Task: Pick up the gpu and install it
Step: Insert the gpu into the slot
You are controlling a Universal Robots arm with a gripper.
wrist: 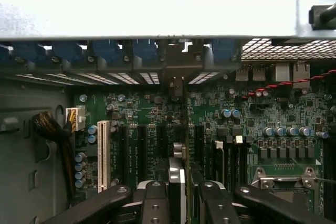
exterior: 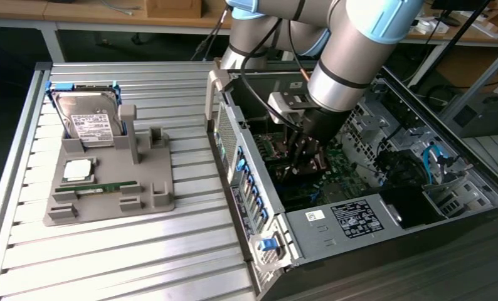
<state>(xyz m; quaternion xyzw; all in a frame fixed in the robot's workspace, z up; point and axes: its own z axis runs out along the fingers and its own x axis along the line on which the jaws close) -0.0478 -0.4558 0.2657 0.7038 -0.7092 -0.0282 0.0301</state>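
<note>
**GPU carried into the case, not yet seated**

Slatted metal tabletop [exterior: 132, 251] carries an open computer case [exterior: 333, 232] and a grey parts holder [exterior: 106, 182]. Inside the case, the tool [wrist: 184, 192] is clamped on the gpu [wrist: 177, 174], held edge-on directly above the motherboard [wrist: 142, 114] slots. Pickup looks done; seating remains.

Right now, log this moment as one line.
gripper: shut on gpu | gpu: edge-on above motherboard | place: inside computer case

Looks like a robotics lab to us: slatted aluminium bench [exterior: 132, 251], open PC case [exterior: 383, 207], cluttered desks [exterior: 90, 12] behind.
</note>
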